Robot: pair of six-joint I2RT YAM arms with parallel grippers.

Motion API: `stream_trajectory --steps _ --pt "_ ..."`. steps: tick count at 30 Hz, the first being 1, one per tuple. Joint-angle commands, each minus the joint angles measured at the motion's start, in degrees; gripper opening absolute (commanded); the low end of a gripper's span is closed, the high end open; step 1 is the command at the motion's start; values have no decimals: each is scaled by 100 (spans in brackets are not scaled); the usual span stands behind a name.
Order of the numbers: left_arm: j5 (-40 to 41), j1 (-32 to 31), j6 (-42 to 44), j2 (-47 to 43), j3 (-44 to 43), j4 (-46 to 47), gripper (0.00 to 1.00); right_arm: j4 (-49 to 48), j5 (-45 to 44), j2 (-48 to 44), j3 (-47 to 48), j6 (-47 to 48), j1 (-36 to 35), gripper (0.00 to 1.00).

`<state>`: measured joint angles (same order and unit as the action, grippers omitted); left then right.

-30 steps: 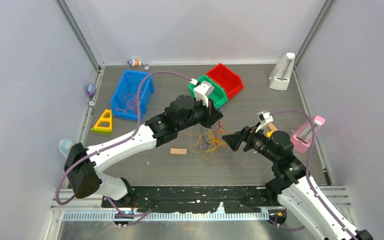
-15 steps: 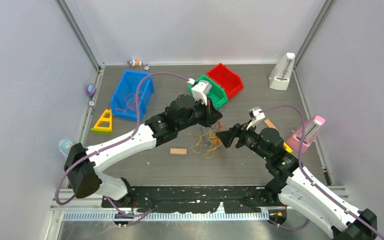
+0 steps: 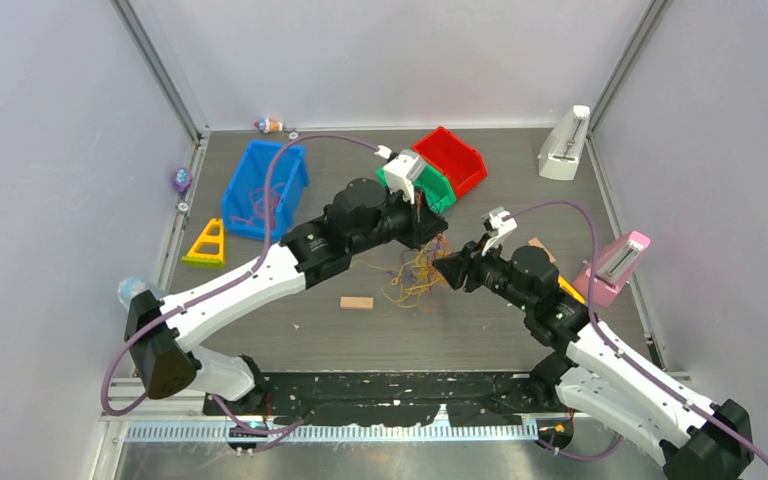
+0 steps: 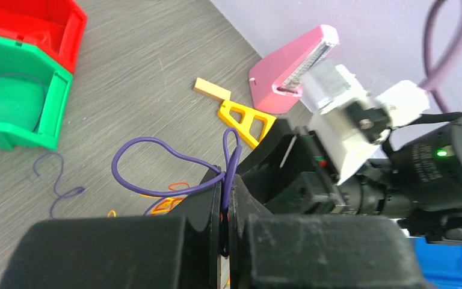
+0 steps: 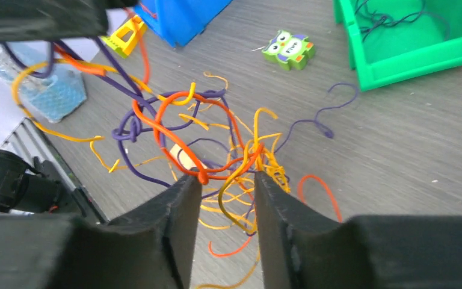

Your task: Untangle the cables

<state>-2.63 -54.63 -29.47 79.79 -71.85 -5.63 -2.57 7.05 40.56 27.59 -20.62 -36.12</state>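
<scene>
The grey worktop (image 3: 440, 335) carries almost everything. The left arm (image 3: 250, 285) stretches in from the left and the right arm (image 3: 610, 365) from the right, their claws close together over the middle. Toward the far side lie a blue bin (image 3: 260, 190), a green bin (image 3: 432, 188) and a red bin (image 3: 455, 158); the green one holds a dark purple strand (image 4: 12, 81). The cables (image 3: 415, 282) hang as a tangle of orange, yellow and purple above the worktop between the two claws. The left claw (image 4: 224, 201) is pinched tight on a purple cable (image 4: 221, 174), whose loop stands out past its tips; other strands rise from the tangle toward it. The right claw (image 5: 227, 198) is narrowly parted at the tangle, with orange and yellow strands in the gap. A loose purple strand (image 5: 319, 124) lies near the green bin, and a small owl block (image 5: 287, 48) sits just beside that bin.
</scene>
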Motion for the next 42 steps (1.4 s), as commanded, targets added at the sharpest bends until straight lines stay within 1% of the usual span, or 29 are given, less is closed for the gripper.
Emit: stream_trajectory --steps 1,2,3,4,6,10,11,12,13,15,19,20,22,25,26,28,29,30,31,33,34,35,36,37,38,39,40,41,42 --pt "-297 14 154 -130 -356 -15 0 -354 216 159 236 119 -66 33" --pt "-290 21 174 -127 -372 -21 0 -351 163 174 237 93 -64 21" --pt "-253 33 185 -138 -374 -33 0 -350 116 166 200 27 -65 16" --pt "-207 58 203 -152 -374 -57 0 -356 -3 143 166 -10 -68 9" --pt "-162 192 194 -200 -364 -89 0 -353 -225 22 -82 -164 -63 6" --pt "-181 663 202 -435 -346 -159 0 6 -791 -121 -462 -477 -62 5" --pt "-207 877 239 -509 -351 -206 0 114 -1144 -124 -512 -601 -62 5" --pt "-218 1003 269 -587 -379 -321 0 518 -1324 -144 -572 -763 -55 5" --pt "-249 1299 275 -702 -406 -443 0 712 -1686 -166 -593 -862 -50 5" --pt "-352 1746 261 -873 -382 -616 0 1444 -2152 -269 -661 -1146 -25 5" --pt "-292 2413 243 -1237 -109 -752 0 2382 -3075 -573 -762 -1844 88 5" --pt "-280 2508 233 -1313 -16 -742 0 2506 -3235 -700 -770 -2105 125 5" --pt "-201 2634 253 -1419 123 -779 0 2974 -3977 -935 -743 -2565 160 5" --pt "155 2752 272 -1509 196 -1046 0 3766 -4708 -1371 -625 -3326 187 5" --pt "297 2789 255 -1541 230 -1106 0 3870 -4933 -1443 -607 -3414 190 5" --pt "318 2841 184 -1689 423 -939 0 3848 -4916 -1622 -579 -3260 193 6" --pt "89 2845 171 -1734 528 -771 0 3640 -4828 -1641 -549 -2940 193 8" --pt "-207 2848 162 -1746 622 -539 0 3522 -4581 -1618 -525 -2634 197 15" --pt "-619 2845 138 -1720 672 -363 0 3220 -4410 -1543 -463 -2234 192 17" --pt "-1025 2844 104 -1611 623 -293 0 2930 -3994 -1393 -321 -1752 193 21" --pt "-1208 2844 97 -1566 586 -297 0 2742 -3731 -1353 -266 -1620 193 26" --pt "-1444 2844 105 -1526 577 -206 0 2594 -3250 -1284 -207 -1227 193 39" --pt "-1682 2840 86 -1501 591 -84 0 2192 -2966 -1263 -196 -997 193 50" --pt "-1881 2825 45 -1486 594 7 0 1980 -2349 -1242 -198 -663 193 74" --pt "-2011 2798 20 -1477 583 72 0 1512 -2006 -1181 -218 -359 193 82" --pt "-2107 2738 5 -1470 565 94 0 1297 -1322 -1133 -219 -230 193 91" --pt "-2162 2696 -1 -1477 529 99 0 976 -1066 -954 -171 -62 195 93" --pt "-2229 2658 -10 -1486 498 97 0 854 -547 -830 -134 16 198 95" --pt "-2288 2607 -14 -1488 462 101 0 621 -345 -577 -53 144 179 95"
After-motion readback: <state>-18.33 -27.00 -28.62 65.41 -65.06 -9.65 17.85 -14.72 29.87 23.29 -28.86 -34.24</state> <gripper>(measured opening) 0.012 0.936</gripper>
